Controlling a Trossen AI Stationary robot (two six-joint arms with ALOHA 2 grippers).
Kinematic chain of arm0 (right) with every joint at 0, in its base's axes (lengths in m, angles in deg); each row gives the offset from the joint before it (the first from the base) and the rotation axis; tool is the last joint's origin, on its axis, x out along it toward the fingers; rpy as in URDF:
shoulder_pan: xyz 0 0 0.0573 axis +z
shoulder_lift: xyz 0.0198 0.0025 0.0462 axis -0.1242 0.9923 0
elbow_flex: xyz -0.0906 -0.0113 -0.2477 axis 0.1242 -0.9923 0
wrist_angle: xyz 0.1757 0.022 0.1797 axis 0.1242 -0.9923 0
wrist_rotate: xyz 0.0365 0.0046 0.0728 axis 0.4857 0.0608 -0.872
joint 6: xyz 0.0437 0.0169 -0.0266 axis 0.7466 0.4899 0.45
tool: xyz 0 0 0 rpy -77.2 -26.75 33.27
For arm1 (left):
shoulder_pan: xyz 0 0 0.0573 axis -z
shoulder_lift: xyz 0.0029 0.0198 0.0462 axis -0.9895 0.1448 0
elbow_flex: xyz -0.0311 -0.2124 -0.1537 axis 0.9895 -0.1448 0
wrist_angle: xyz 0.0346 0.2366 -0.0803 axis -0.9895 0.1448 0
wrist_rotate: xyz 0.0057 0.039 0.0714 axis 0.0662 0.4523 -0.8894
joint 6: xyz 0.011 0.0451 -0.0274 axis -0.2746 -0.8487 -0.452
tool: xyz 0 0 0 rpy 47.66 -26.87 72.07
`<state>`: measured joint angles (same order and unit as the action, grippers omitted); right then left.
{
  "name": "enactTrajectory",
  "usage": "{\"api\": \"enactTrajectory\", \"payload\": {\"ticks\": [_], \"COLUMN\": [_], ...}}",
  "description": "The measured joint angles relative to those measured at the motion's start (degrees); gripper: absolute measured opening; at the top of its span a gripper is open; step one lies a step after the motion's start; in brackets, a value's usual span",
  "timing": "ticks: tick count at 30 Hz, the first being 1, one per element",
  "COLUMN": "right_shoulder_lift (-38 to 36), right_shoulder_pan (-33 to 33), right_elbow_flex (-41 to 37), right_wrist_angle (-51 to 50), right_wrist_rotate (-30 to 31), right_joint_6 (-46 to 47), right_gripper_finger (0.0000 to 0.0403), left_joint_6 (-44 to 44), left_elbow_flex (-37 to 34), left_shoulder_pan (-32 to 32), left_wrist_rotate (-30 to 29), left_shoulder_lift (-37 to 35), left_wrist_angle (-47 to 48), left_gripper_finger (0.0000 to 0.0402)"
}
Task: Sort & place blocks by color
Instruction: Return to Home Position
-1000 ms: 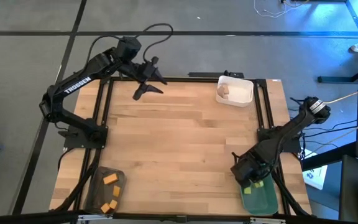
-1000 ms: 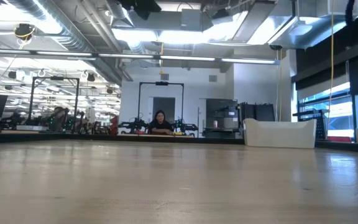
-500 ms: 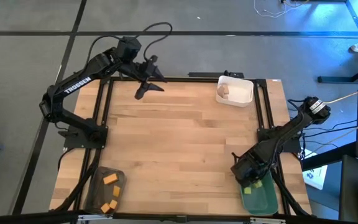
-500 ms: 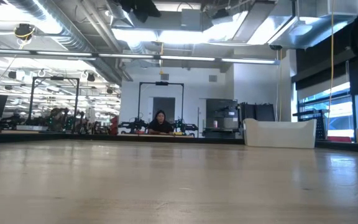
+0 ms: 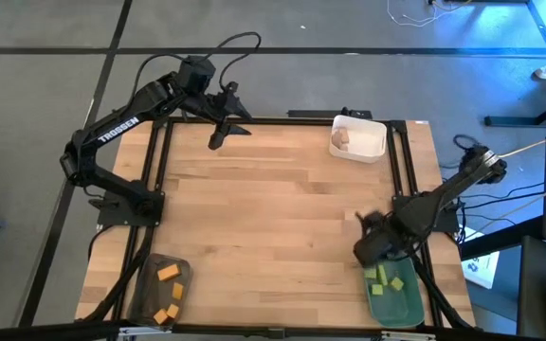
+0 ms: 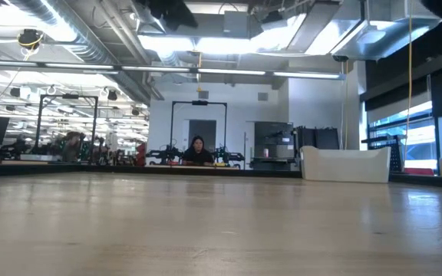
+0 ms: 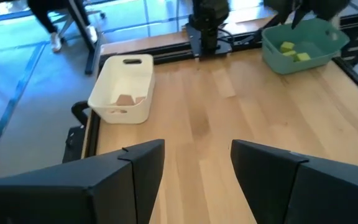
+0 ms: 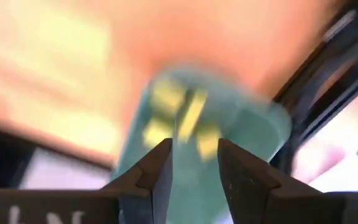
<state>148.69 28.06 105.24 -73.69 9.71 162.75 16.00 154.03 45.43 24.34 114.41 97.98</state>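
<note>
Right gripper (image 5: pixel 372 248): fingers parted, holding nothing, just beside the green tray (image 5: pixel 408 308) on its table-centre side.
Green blocks (image 5: pixel 384 277): in that tray, nearest this arm (sorted, I judge).
Left gripper (image 5: pixel 224 123): spread, empty, at the far edge.

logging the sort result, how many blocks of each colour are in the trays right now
orange blocks, in the grey tray: 4
green blocks, in the green tray: 4
tan blocks, in the white tray: at least 2, bunched together and hard to separate
total: at least 10
</note>
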Motion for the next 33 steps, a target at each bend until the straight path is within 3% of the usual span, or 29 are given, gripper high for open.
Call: {"api": "enactTrajectory", "payload": {"ticks": [3,8,12,18,22,26,29,33], "right_shoulder_lift": [-0.5,-0.4,-0.4,-0.4,-0.4,-0.4,-1.0,-3.1], "right_shoulder_pan": [-1.4,-2.9,-4.5,-8.4,-12.0,-17.5,-21.8,-27.3], "right_elbow_flex": [8.2,15.6,16.2,16.1,16.1,16.1,16.1,16.1], "right_wrist_angle": [-9.6,-13.4,-13.4,-13.6,-13.8,-13.9,-13.4,-9.3], "right_wrist_rotate": [16.0,42.4,54.7,62.9,63.8,65.9,65.6,61.6], "right_joint_6": [2.2,1.7,-4.2,-16.7,-26.4,-28.8,-36.5,-51.5], "right_gripper_finger": [0.0128,0.0128,0.0129,0.0129,0.0129,0.0122,0.0093,0.0023], "left_joint_6": [0.3,0.4,0.2,3.3,4.9,7.9,11.7,12.3], "left_elbow_flex": [0.0,0.0,0.0,0.0,0.0,0.0,0.0,0.0], "left_shoulder_pan": [0.0,-0.3,-0.8,-1.3,-1.6,-1.4,-1.0,-0.8], "left_wrist_rotate": [-2.2,-4.7,-5.4,-8.6,-8.6,-10.1,-11.6,-13.8], "left_shoulder_lift": [0.0,0.0,0.0,-0.4,-3.4,-7.1,-9.7,-14.1], "left_wrist_angle": [0.1,1.3,5.7,10.2,10.5,10.5,10.7,12.9], "left_gripper_finger": [0.0179,0.0179,0.0179,0.0179,0.017,0.0146,0.0118,0.0068]}}
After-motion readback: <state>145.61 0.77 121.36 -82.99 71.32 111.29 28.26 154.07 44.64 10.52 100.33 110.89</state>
